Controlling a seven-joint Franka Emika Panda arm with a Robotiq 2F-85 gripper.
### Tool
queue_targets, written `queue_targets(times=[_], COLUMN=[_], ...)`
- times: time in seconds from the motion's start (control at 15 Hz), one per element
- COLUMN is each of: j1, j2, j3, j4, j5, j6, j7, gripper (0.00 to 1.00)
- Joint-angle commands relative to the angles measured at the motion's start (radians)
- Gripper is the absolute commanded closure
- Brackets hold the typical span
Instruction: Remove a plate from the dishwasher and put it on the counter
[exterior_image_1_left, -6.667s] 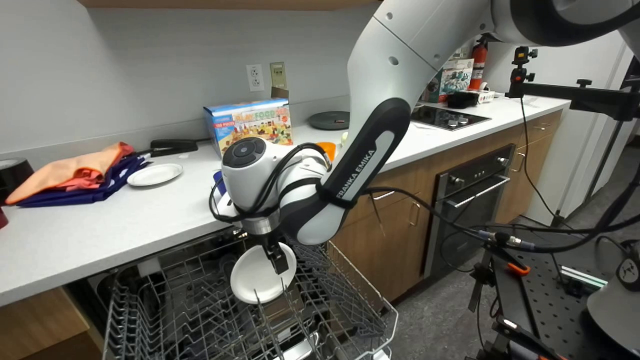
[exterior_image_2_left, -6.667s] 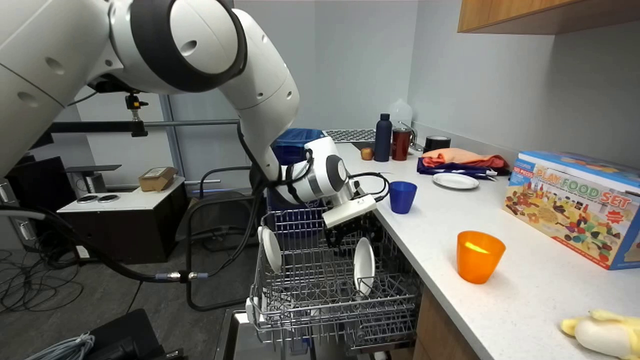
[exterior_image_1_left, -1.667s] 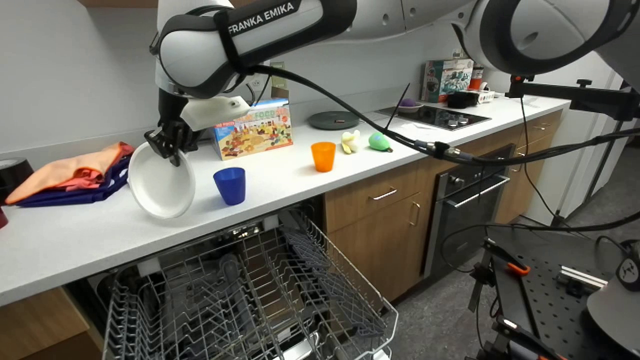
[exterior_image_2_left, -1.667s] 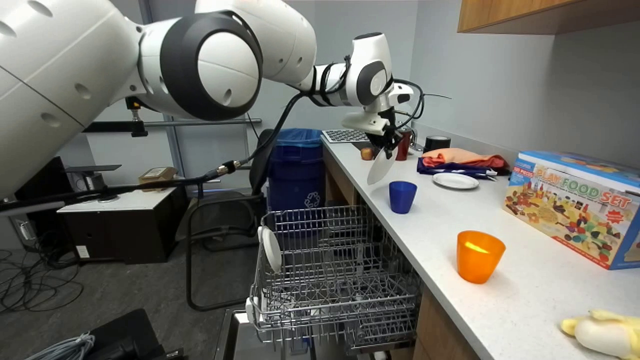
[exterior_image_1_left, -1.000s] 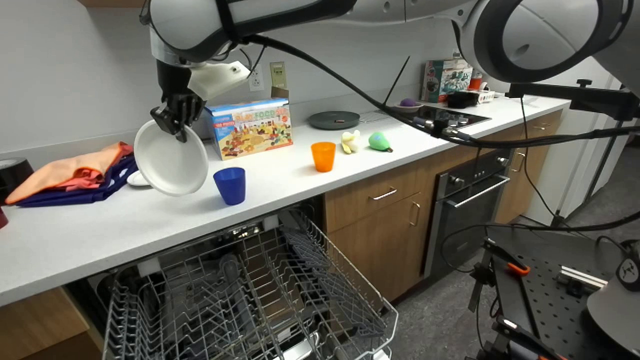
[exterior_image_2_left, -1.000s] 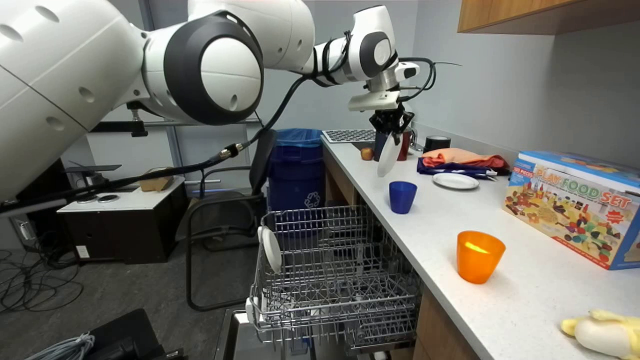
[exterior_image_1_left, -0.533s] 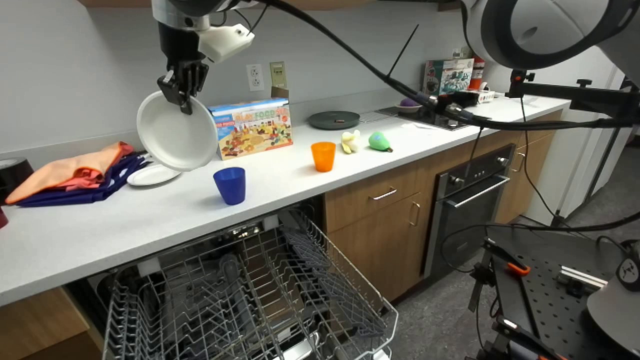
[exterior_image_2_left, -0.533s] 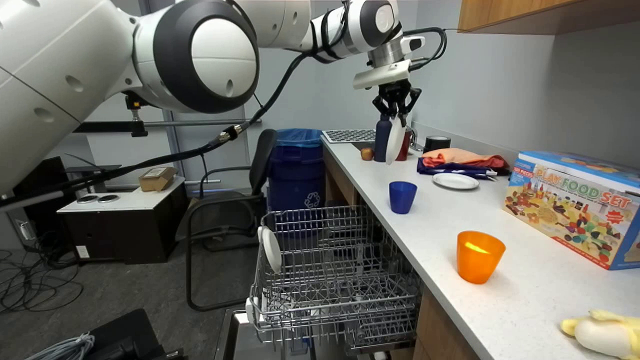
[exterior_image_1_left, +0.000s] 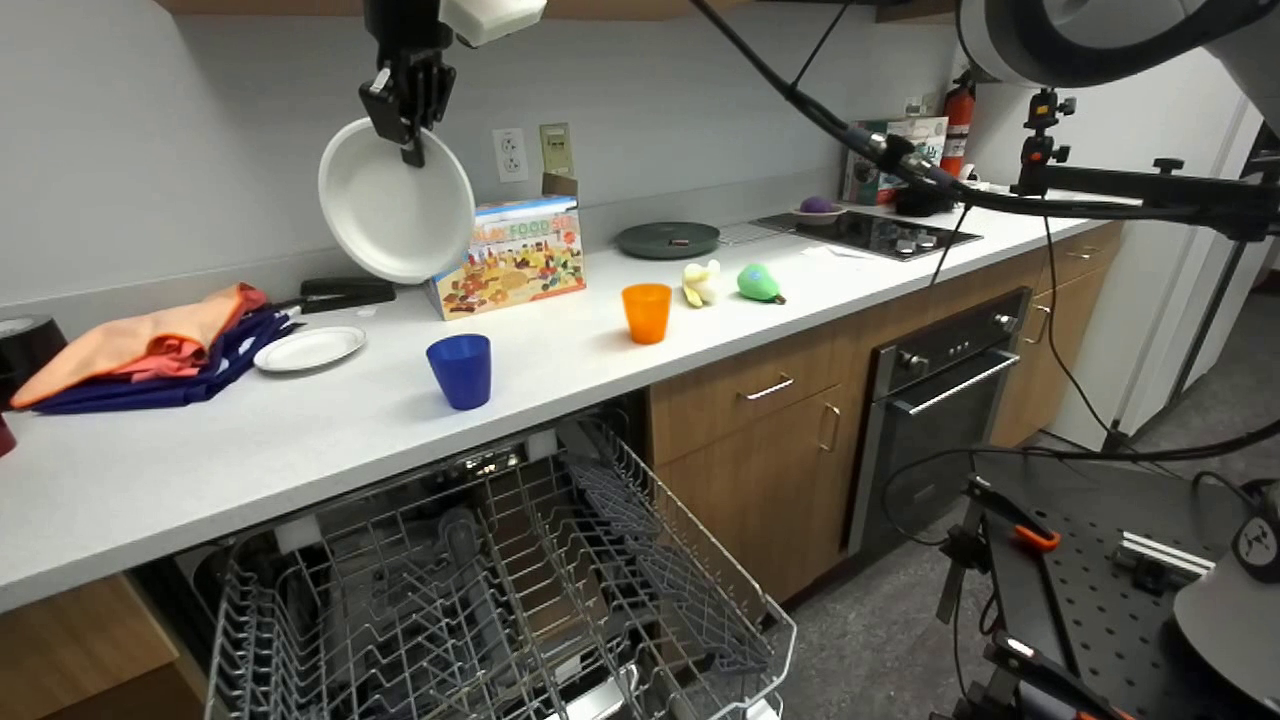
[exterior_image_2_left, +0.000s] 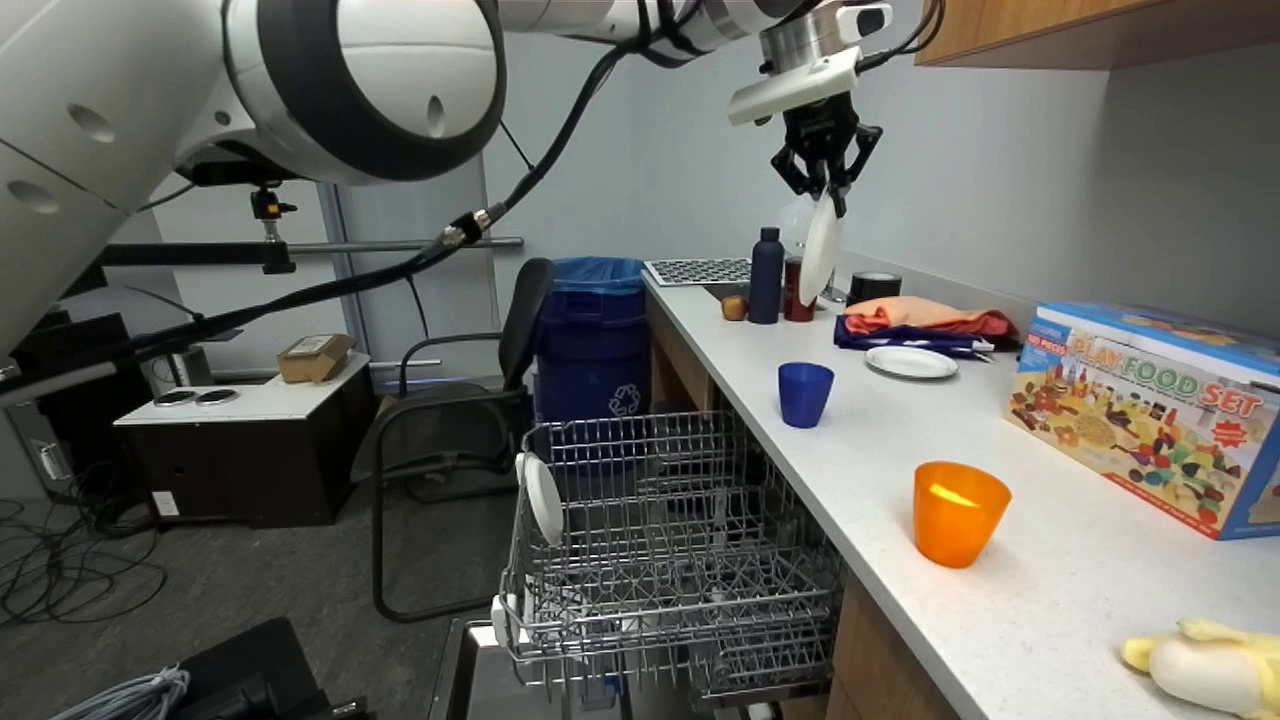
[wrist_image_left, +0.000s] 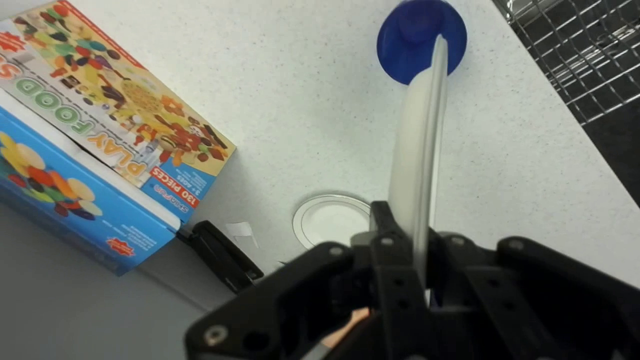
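A black gripper (exterior_image_2_left: 830, 198) pinches a round white plate (exterior_image_1_left: 396, 215) by its rim — near-upright above a long white countertop (exterior_image_1_left: 250, 450).

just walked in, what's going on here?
A Franka arm is on plate unloading. Its gripper is clamped on the rim of a white plate, holding it near vertical in the air over the counter, not set down yet. The dishwasher rack is pulled out, with another white dish in it.
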Motion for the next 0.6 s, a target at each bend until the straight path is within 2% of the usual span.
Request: queue_targets(times=[0.0, 0.27, 0.53], j1=[-0.023, -0.059, -0.074], j2=[-0.062, -0.116, -0.172], j3=[-0.014, 0.004, -0.014], j4=[-0.044, -0.108, -0.214], j5=[-0.01, 0.041, 0.044], j6=[-0.081, -0.06, -0.102], j7=[-0.024, 0.011, 0.021], gripper=[0.98, 0.98, 0.98])
